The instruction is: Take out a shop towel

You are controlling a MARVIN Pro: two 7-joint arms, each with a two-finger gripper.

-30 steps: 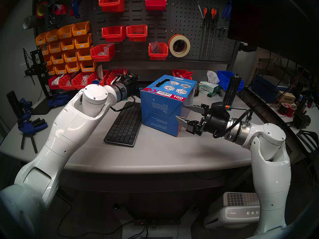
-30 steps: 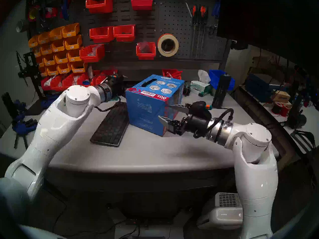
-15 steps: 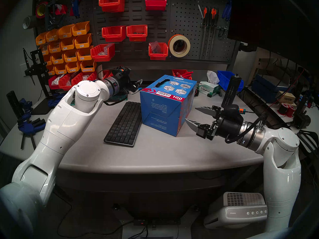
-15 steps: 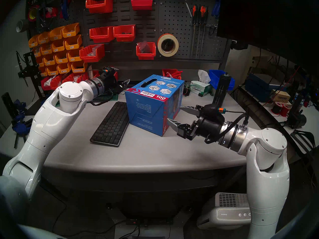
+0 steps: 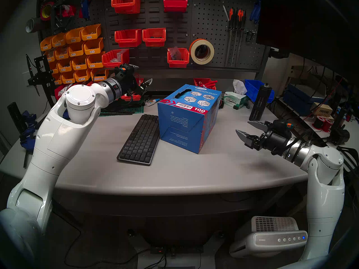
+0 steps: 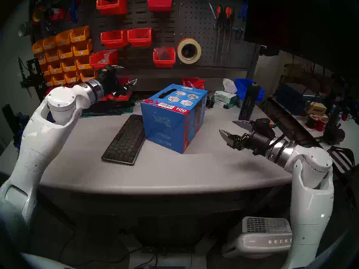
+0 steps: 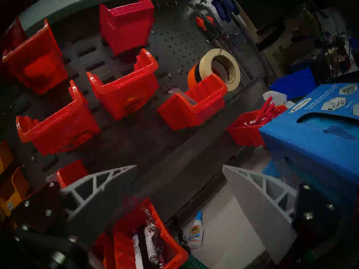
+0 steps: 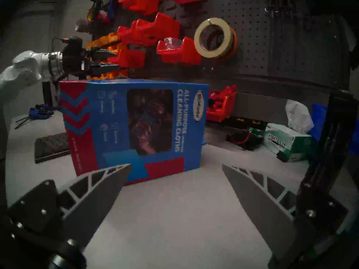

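Observation:
A big blue cardboard box with red trim (image 5: 182,125) stands mid-table. Through the oval slot in its top, blue cloth shows (image 7: 334,130); that is all I see of the shop towel. My left gripper (image 5: 145,72) hangs open and empty behind and left of the box, up near the red bins, and the right wrist view catches it above the box's left corner (image 8: 116,59). My right gripper (image 5: 242,126) is open and empty too, low over the table well to the right of the box (image 8: 136,127), pointing at it.
A dark keyboard (image 5: 138,140) lies against the box's left side. Behind it are a glue bottle (image 5: 150,102) and red bins (image 7: 147,239). A tissue box (image 5: 235,101) and a tall black post (image 5: 260,103) stand at the back right. Clamps (image 5: 29,138) lie far left.
Both arms have drawn away from the box. The left gripper rose and moved back-left toward the bins; the right gripper pulled back to the right. The box has stayed put.

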